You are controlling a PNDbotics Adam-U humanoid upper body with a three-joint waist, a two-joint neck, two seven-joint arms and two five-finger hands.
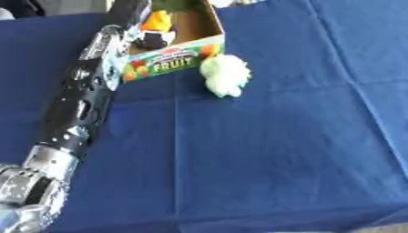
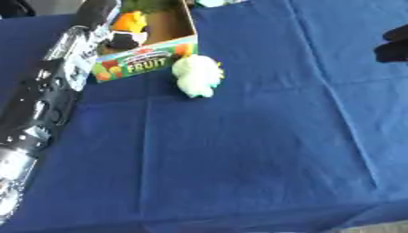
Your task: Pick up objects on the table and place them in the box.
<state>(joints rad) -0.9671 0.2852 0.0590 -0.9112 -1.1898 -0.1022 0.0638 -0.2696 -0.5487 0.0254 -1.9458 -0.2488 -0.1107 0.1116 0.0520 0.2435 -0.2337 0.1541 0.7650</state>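
**Table contents: one soft toy out, one box part-filled**

Soft toy (image 1: 224,74): pale green and white, plush, lying on the blue tablecloth (image 1: 263,150) just beside the front right corner of the box. Whether it touches the cardboard cannot be told. It lies outside the box, with no hand on it.

Box (image 1: 171,61): open-topped cardboard carton, brown inside, its front wall printed with pictures of fruit and the word FRUIT. It stands near the far edge of the table, left of centre, turned slightly askew.

Contents of box: an orange thing (image 1: 158,21) toward the back, against the left wall. Its kind cannot be made out. Something green shows at the far end of the box.

Left arm (image 1: 79,104): black with silver joints, stretching from the lower left corner diagonally up to the left side of the box. Just where its hand is, and the state of its fingers, cannot be told.

Right hand (image 2: 395,44): a dark shape at the right edge of the right eye view, well apart from toy and box. Only a part shows; whether its fingers are spread or curled cannot be told.

Tablecloth: dark blue, creased in fold lines, covering the whole table.
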